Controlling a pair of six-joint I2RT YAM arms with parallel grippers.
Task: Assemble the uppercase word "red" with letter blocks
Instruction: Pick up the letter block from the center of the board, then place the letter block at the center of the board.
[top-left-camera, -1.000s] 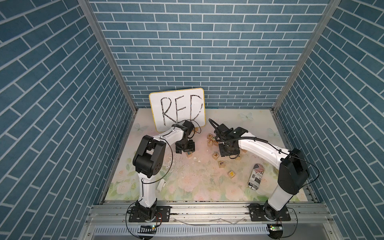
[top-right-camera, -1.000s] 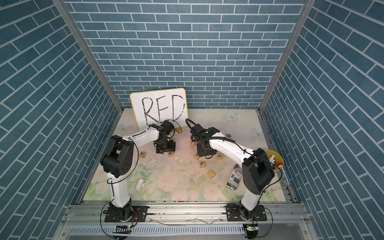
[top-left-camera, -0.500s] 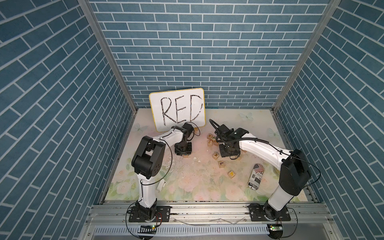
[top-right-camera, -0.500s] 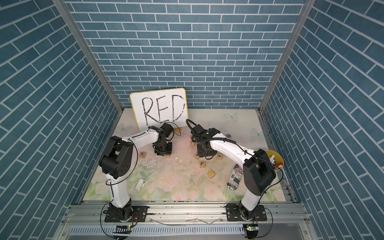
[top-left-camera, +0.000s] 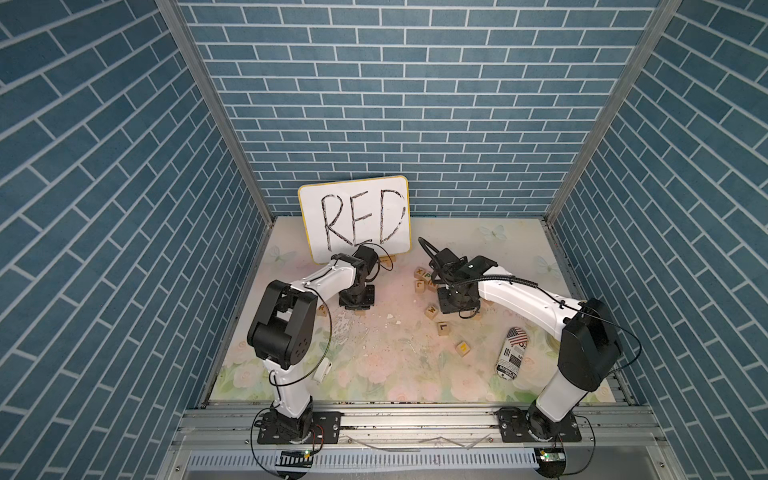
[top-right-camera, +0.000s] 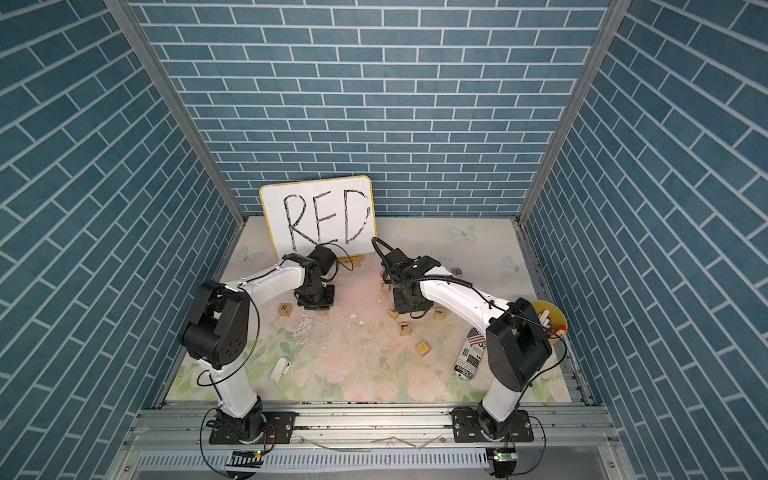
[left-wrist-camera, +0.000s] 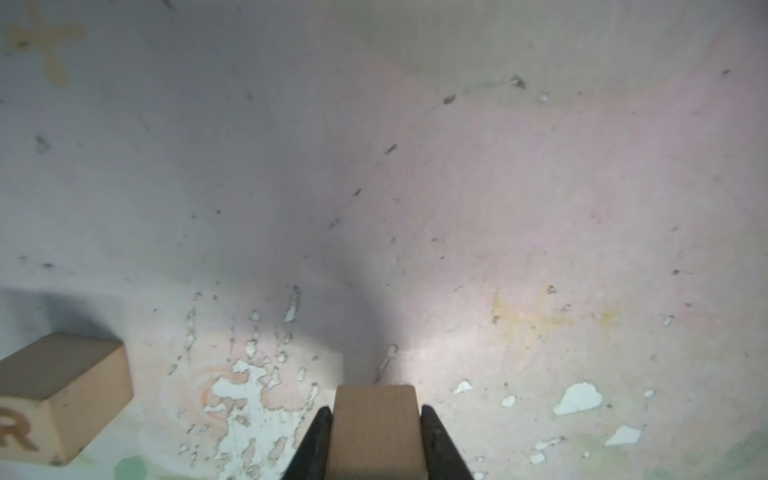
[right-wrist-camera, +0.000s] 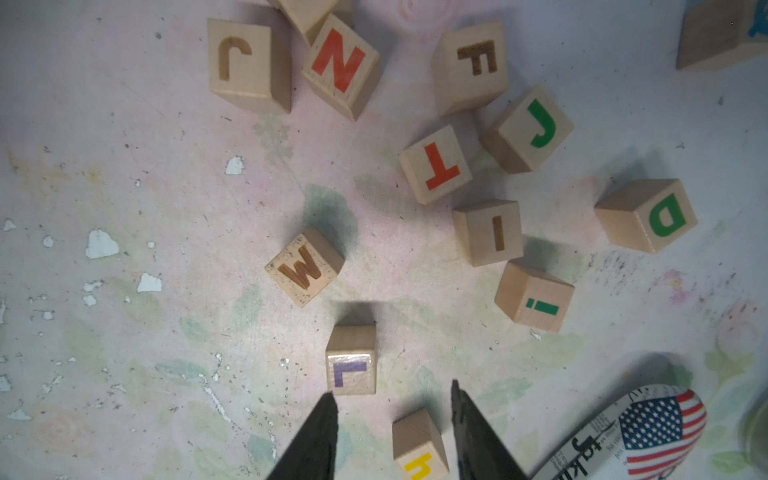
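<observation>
- left end effector (left-wrist-camera: 376, 411) clenched on the held block (left-wrist-camera: 376, 440), pinching two opposite side faces; letter hidden, can't say if it's the E
- R block (top-right-camera: 284, 309) sits on the bench (top-left-camera: 374, 374) at 9 o'clock of the left end effector, apart from the held block, bare bench between them
- right end effector (right-wrist-camera: 392, 392) released, jaws apart on nothing, over the loose pile about 3 o'clock of bench centre
- D block (right-wrist-camera: 648, 216) at the pile's 3 o'clock edge, clear of its neighbours; no upturned E seen
- handling, my guess: light, stiff wood cubes with smooth faces, may twist if pinched off-centre; grip mid-height on opposite flat sides, letter up
- in the way: I block (right-wrist-camera: 488, 232) and green J block (right-wrist-camera: 528, 129) are nearest D; W block (right-wrist-camera: 305, 266) and L block (right-wrist-camera: 351, 365) lie nearer the jaws
- whiteboard (top-left-camera: 355, 220) at 12 o'clock, flag pouch (top-left-camera: 512, 353) at 4 o'clock, yellow bowl (top-right-camera: 548, 320) at the 3 o'clock edge, all clear of the work
</observation>
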